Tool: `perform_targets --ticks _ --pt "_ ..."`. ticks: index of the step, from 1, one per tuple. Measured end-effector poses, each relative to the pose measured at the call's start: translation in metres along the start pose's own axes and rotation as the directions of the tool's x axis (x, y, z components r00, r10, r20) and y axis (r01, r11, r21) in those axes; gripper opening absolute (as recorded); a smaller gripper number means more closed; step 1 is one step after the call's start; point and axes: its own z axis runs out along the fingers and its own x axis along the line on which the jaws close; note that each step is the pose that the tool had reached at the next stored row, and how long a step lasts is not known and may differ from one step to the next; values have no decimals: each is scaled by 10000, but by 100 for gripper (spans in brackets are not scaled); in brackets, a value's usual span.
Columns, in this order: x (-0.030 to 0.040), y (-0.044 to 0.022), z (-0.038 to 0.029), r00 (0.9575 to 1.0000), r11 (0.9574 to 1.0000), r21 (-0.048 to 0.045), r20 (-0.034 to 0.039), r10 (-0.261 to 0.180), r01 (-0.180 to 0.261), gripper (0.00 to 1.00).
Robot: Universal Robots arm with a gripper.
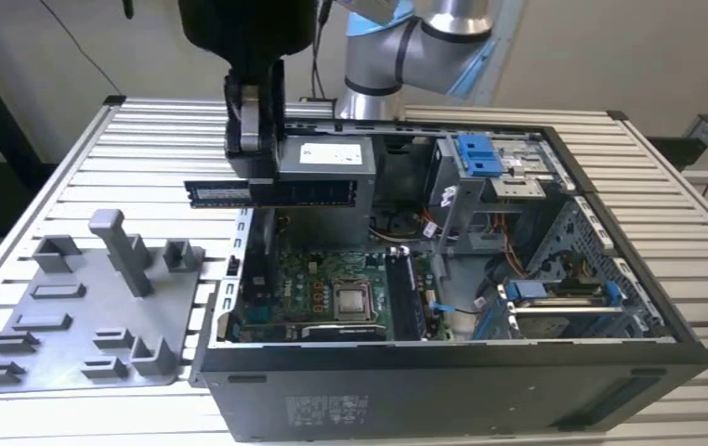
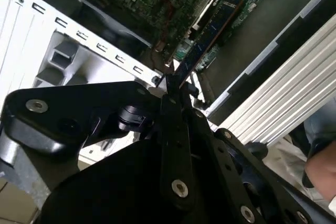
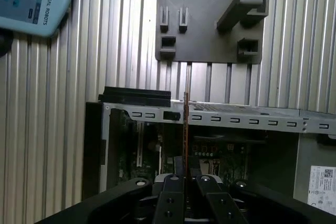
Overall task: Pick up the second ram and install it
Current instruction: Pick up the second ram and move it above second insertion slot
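Second ram (image 1: 317, 192) level, pinched in claw (image 1: 256, 173) above open PC case (image 1: 453, 390), mobo (image 1: 317, 288) below.

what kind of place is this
Probably a robotics lab bench: an open computer case on a slatted metal table, a grey fixture plate beside it, and the gripper holding a ram stick.

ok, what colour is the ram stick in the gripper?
Dark blue-green ram stick with black chips, clearest in the exterior view.
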Motion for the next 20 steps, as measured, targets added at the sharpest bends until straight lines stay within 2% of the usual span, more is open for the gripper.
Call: perform_targets --ticks 7,20 --pt "9 -219 -5 10000 10000 0 -1 -1 1 14" --pt "24 -560 -12 10000 10000 0 0 0 0 14"
